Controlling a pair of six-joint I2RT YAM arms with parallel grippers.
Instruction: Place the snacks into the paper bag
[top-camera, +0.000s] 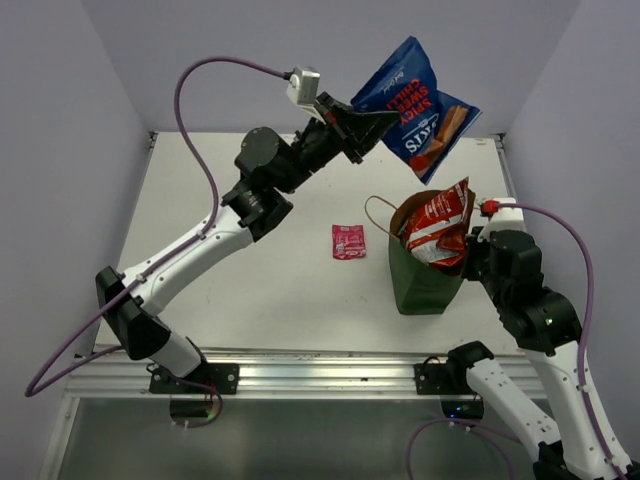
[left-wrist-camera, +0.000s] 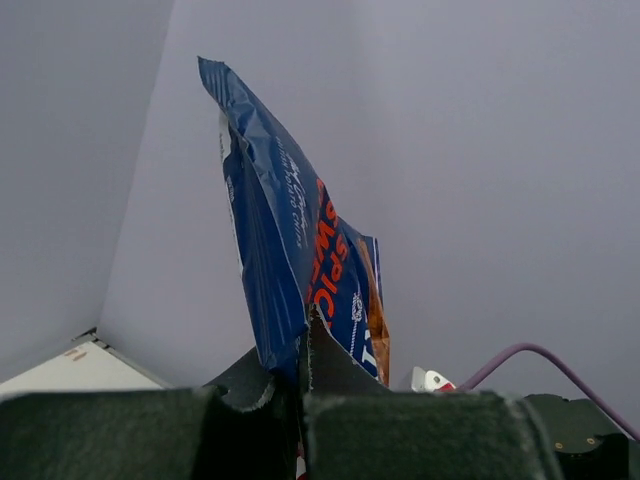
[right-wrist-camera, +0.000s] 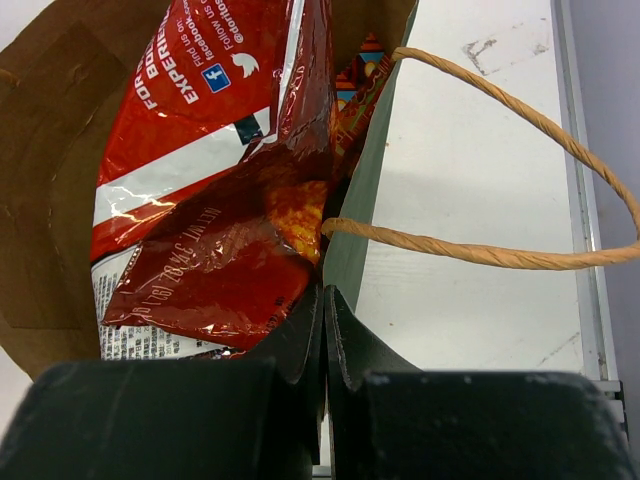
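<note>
My left gripper (top-camera: 368, 128) is shut on the edge of a blue snack bag (top-camera: 415, 108) and holds it in the air above and behind the paper bag; the bag also shows in the left wrist view (left-wrist-camera: 285, 250). The dark green paper bag (top-camera: 425, 280) stands upright at the right, with red chip bags (top-camera: 437, 222) sticking out of its top. My right gripper (right-wrist-camera: 325, 300) is shut on the bag's green side wall (right-wrist-camera: 362, 225), by a rope handle (right-wrist-camera: 500, 255). Red packets (right-wrist-camera: 215, 240) fill the brown inside. A small pink sachet (top-camera: 348, 241) lies flat on the table.
The white table (top-camera: 250, 260) has a metal rail along its near edge (top-camera: 310, 375). Grey walls enclose the left, back and right. A purple cable loops above the left arm (top-camera: 200, 100).
</note>
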